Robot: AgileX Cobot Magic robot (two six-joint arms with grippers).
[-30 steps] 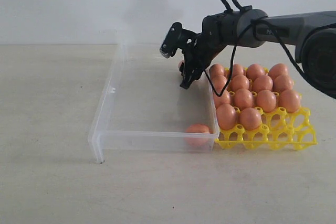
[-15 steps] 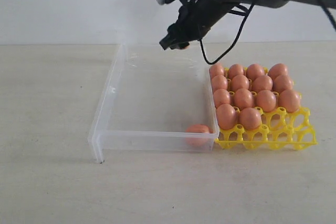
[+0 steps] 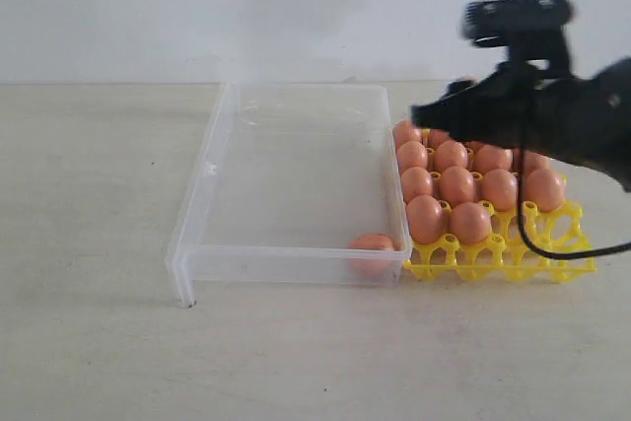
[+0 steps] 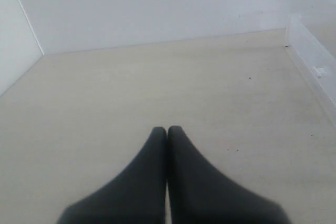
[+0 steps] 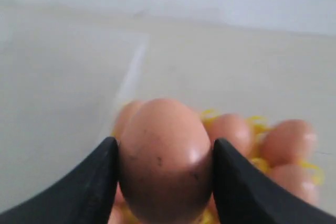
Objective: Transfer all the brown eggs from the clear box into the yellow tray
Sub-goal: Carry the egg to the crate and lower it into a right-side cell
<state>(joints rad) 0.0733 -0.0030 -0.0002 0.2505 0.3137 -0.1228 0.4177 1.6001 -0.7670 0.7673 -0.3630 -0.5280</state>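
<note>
**One egg over the tray, one left in the box**

The desk (image 3: 99, 342) carries the clear box (image 3: 197, 189) and the yellow tray (image 3: 513, 255) side by side. The tray's edge sits right against the box's right wall, which keeps each carry short. The right arm (image 3: 562, 120), blurred, reaches across above the tray's back rows, high enough to pass over the seated eggs (image 3: 458, 186).

The right fingers (image 5: 100, 182) are spread about an egg's width and clamp the held egg (image 5: 165, 156) from both sides. Gripping it across the middle looks meant to stop it slipping out. The empty cups (image 3: 537, 229) are in the tray's front row, so it probably goes there.

The left fingers (image 4: 152, 171) are pressed together with nothing between them. They are parked over bare desk, clear of the work. The last egg (image 3: 372, 244) lies in the box's front corner, next to the tray.
</note>
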